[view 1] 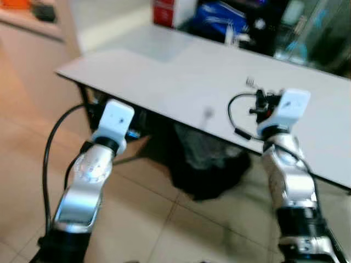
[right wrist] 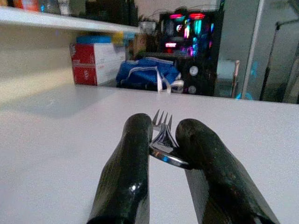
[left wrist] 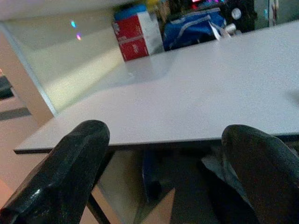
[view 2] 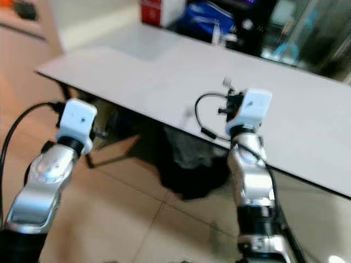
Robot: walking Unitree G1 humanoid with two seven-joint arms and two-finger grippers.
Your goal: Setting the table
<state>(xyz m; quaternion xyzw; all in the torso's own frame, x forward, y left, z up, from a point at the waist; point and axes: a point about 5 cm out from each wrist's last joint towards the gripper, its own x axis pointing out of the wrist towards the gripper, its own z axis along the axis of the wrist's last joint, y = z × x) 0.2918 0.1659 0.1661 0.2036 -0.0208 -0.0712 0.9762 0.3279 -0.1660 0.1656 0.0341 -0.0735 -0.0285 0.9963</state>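
My right gripper (right wrist: 162,144) is shut on a metal fork (right wrist: 163,135), whose tines point forward over the white table (view 1: 181,71). From the head views the fork's tines (view 1: 250,83) stick out beyond my right wrist, which hovers above the table's near edge. My left gripper (left wrist: 163,140) is open, with nothing between its two black fingers (left wrist: 70,177), and it sits just above and in front of the table's near edge. The left wrist (view 1: 112,123) hangs slightly higher than the tabletop at the table's left corner.
A red and white box (view 1: 167,11) and a blue bag (view 1: 222,19) stand at the table's far side. Dark objects (view 1: 203,159) lie under the table on the tiled floor (view 1: 148,219). A computer case with coloured lights (right wrist: 187,42) stands behind the bag.
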